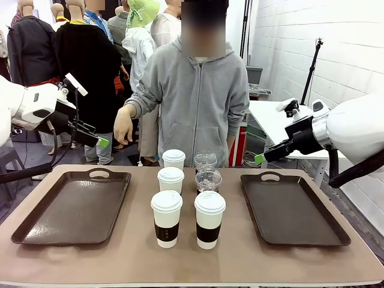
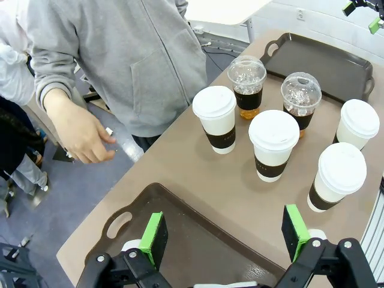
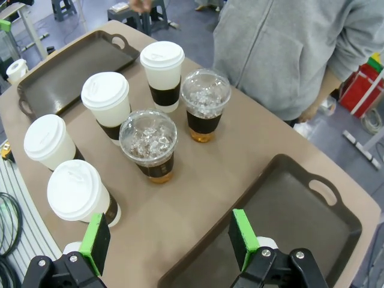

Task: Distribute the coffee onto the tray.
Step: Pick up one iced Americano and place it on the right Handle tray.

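The coffee stands in the table's middle: white lidded cups with dark sleeves [image 1: 167,217] [image 1: 210,219] [image 1: 171,180] [image 1: 174,161] and two clear dome-lidded iced cups [image 1: 208,180] [image 1: 205,161]. A dark brown tray [image 1: 72,207] lies to their left and a second tray [image 1: 294,207] to their right, both bare. My left gripper [image 2: 225,235] hangs open above the left tray's [image 2: 198,240] far end, nothing between its green pads. My right gripper [image 3: 170,240] is open too, high over the near edge of the right tray [image 3: 288,222], with the cups [image 3: 149,144] ahead of it.
A person in a grey hoodie [image 1: 198,96] stands at the far side, one hand [image 2: 81,135] hanging near the left tray's far end. The brown table top [image 1: 192,264] has free room in front of the cups. A white table [image 1: 270,120] stands behind on the right.
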Controlling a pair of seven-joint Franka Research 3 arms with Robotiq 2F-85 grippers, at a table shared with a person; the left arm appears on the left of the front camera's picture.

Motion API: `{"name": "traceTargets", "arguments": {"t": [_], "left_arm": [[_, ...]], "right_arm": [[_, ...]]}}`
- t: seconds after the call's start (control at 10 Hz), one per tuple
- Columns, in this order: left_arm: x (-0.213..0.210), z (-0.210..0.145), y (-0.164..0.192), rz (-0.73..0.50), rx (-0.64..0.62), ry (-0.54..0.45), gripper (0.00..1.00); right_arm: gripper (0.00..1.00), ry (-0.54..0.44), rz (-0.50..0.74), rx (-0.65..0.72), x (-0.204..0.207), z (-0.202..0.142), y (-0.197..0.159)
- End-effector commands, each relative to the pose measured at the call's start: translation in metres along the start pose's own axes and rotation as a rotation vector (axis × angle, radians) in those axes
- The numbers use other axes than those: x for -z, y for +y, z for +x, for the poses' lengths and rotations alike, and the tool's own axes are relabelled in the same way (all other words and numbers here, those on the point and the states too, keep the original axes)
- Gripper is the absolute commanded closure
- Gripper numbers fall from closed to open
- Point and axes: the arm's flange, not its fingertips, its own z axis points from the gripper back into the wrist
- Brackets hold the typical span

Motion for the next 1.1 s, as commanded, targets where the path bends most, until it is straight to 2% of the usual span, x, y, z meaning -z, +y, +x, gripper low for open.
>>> {"name": "traceTargets", "arguments": {"t": [0.0,1.0], "left_arm": [[0.0006,-0.0011,0.0011,-0.001,-0.005,0.0,0.0],[0.0006,-0.0011,0.0011,-0.001,-0.005,0.0,0.0]], "right_arm": [[0.0,-0.001,0.01,-0.005,0.0023,-0.0008,-0.001],[0.0,-0.001,0.01,-0.005,0.0023,-0.0008,-0.001]]}}
